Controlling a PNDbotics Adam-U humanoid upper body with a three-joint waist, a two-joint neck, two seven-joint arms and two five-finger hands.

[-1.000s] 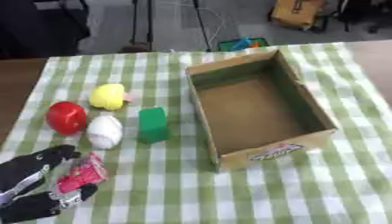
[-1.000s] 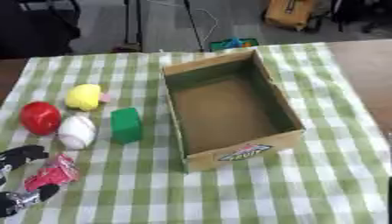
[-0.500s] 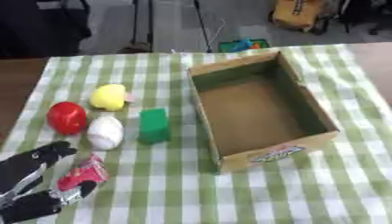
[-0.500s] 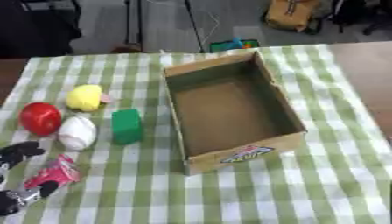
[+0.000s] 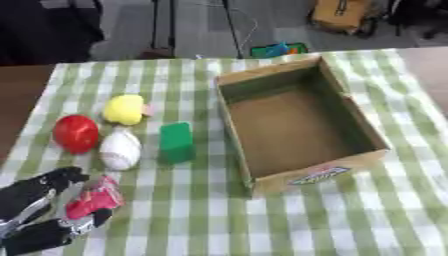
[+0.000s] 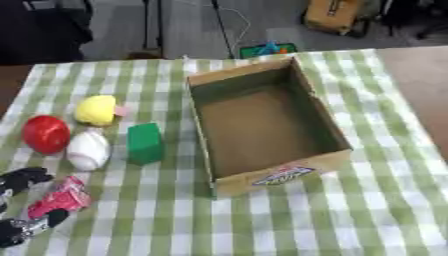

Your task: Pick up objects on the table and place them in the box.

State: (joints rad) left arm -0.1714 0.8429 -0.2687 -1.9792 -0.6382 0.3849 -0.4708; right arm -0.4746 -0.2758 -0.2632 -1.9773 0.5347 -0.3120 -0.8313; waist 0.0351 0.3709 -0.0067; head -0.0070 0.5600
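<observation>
One hand in view: the robot's left hand (image 5: 39,210), black with silver joints, at the lower left corner, well to the left of the cardboard box (image 5: 302,127).
Hand state: fingers and thumb open on either side of a small red and pink packet (image 5: 94,197), with one black finger above the packet and another below it.
Packet: tilted, lying between the open fingers on the green and white checked tablecloth (image 5: 367,220).
Right hand: does not show in either view.
Box: open at the top, brown inside, nothing visible in it.
Label on box: a red and white sticker (image 5: 319,175) on the near outer wall; its writing is too blurred to read.
Left of box: a green block (image 5: 177,141) just beside the box wall, a white egg shape (image 5: 120,150), a red ball (image 5: 76,133) and a yellow rounded thing (image 5: 124,108) with a bit of pink at its side.
</observation>
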